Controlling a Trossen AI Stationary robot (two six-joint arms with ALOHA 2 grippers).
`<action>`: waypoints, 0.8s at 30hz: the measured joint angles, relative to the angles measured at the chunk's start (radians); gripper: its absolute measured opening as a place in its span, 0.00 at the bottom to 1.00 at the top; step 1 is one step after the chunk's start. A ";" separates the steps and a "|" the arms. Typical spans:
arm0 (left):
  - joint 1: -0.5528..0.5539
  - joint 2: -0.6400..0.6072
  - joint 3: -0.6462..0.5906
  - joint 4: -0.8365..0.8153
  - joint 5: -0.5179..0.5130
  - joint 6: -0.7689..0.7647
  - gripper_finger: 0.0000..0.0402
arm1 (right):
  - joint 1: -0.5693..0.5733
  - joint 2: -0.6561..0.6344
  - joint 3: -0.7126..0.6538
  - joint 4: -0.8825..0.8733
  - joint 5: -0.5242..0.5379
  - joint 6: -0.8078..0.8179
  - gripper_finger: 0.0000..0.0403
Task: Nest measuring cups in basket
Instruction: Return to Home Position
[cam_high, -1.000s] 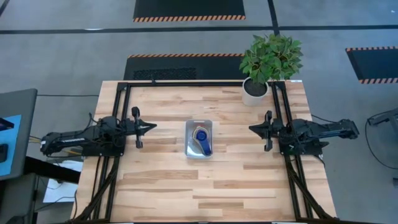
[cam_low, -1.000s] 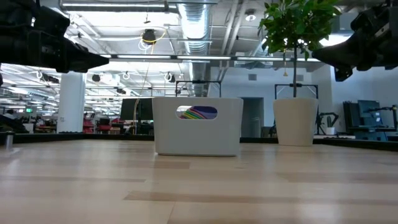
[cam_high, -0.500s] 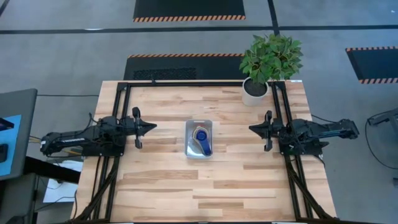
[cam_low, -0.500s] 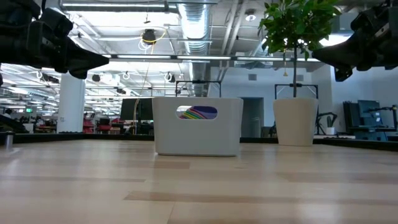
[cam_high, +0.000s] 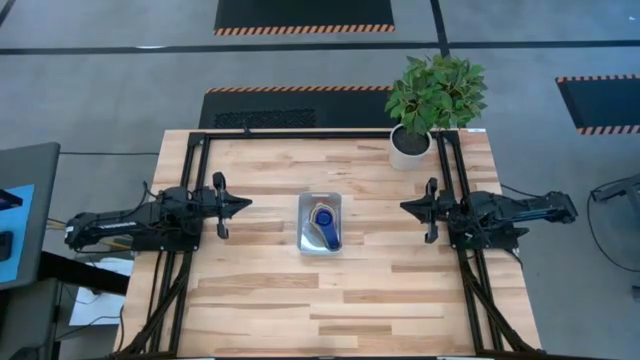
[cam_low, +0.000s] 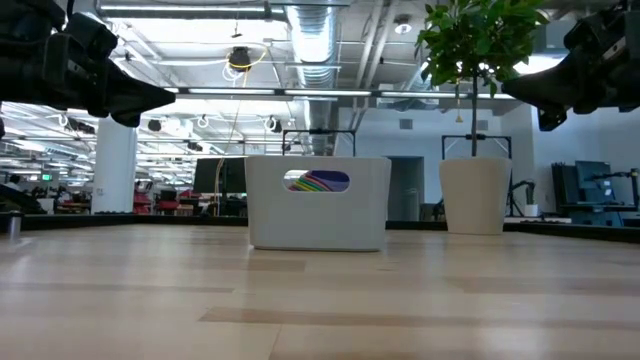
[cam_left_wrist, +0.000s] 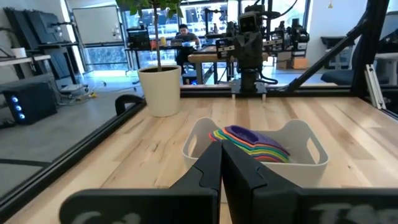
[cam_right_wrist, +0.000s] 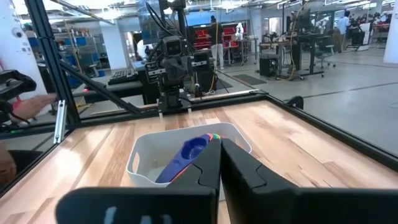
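High view: the left fingers (cam_high: 238, 203) and right fingers (cam_high: 408, 207) are both pressed closed, gripping nothing, tips pointing at each other across the pale wooden table (cam_high: 260, 285). Between them, well apart from both, sits a small white rectangular plastic basket (cam_high: 304, 224) holding the nested stack of round plastic measuring cups (cam_high: 323, 222), dark blue on top.

Low view: both pairs of fingers hang above the table at either side of the basket; coloured cup rims show through its handle slot.

Left wrist view: the basket stands straight ahead of the closed fingertips, cups inside.

Right wrist view: the same, with the dark blue cup uppermost.
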 joint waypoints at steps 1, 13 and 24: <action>0.000 0.000 0.000 0.000 0.000 0.000 0.00 | 0.000 0.000 0.000 0.000 0.000 0.000 0.10; 0.000 0.000 0.000 0.000 0.000 0.000 0.00 | 0.000 0.000 0.000 0.000 0.000 0.000 0.07; 0.000 0.000 0.000 0.000 0.000 0.000 0.00 | 0.000 0.000 0.000 0.000 0.000 0.000 0.09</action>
